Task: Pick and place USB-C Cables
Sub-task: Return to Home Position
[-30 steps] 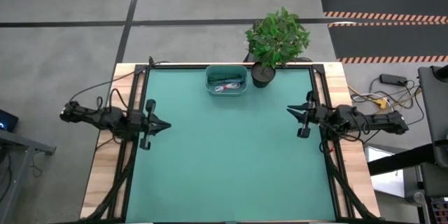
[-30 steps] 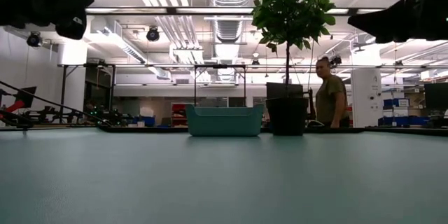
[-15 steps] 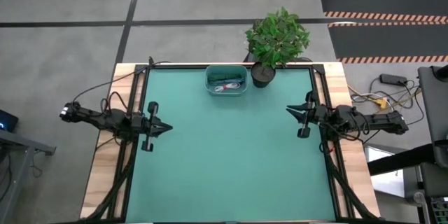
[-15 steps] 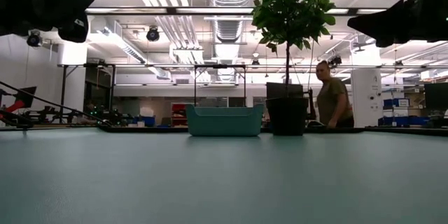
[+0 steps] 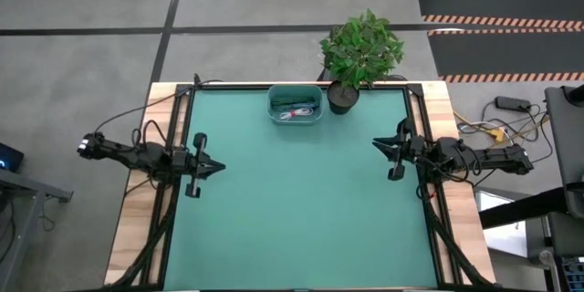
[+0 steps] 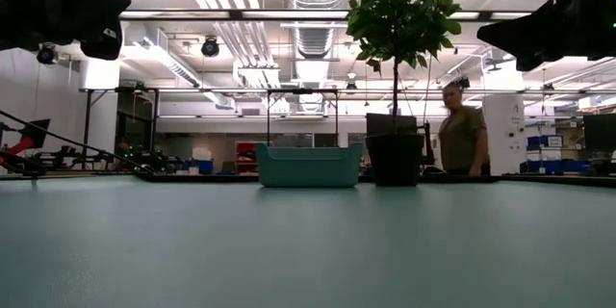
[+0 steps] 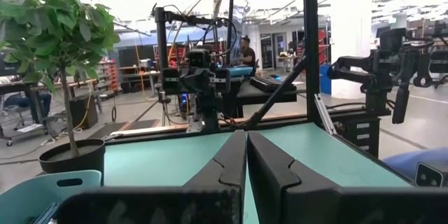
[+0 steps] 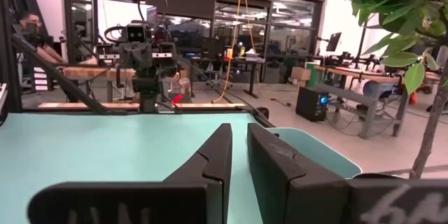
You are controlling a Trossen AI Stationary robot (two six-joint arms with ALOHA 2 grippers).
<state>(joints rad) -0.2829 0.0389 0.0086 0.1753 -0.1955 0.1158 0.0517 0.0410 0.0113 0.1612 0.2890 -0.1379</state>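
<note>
Little has moved in the last second except the person stepping along behind the green-matted surface. My left gripper is closed and empty, and my right gripper is all but closed and also empty. The thin bundled USB-C cables lie in the teal plastic bin, well apart from both grippers, at the far edge between them.
</note>
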